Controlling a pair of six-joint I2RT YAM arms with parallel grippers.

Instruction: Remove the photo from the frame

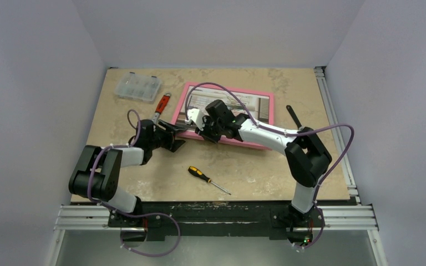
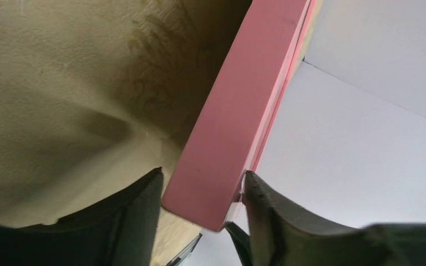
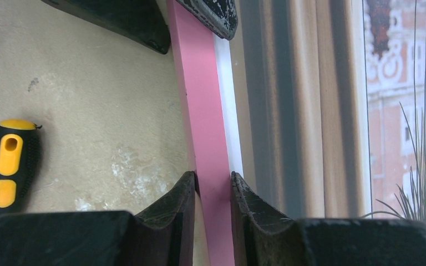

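**Two arms at the near border of a pink frame**

Pale grey walls enclose a beige, marble-patterned bench point(image 1: 266, 172). A large thin-bordered pink rectangular picture frame point(image 1: 258, 93) lies picture side up towards the far middle of the bench. The photo point(image 3: 310, 111) sits inside it and shows curtains and a red-and-white building front.

The left fingers point(image 2: 154, 183) bracket the frame's near left corner and stand partly open. One touches the pink edge and the other lies just beside it; whether they clamp the corner cannot be told. The right fingers point(image 3: 239, 188), nearly closed, pinch the near border a little further right. One is on the bench side and one on the photo side, and both touch the pink strip.

A clear plastic compartment box point(image 1: 138, 86) sits at the far left of the bench. A red-handled hand tool point(image 1: 162, 105) lies between the box and the frame. A black-and-yellow-handled screwdriver point(image 1: 208, 178) lies nearer the arm bases, apart from the frame. A slim black stick-like object point(image 1: 294, 117) lies just right of the frame.
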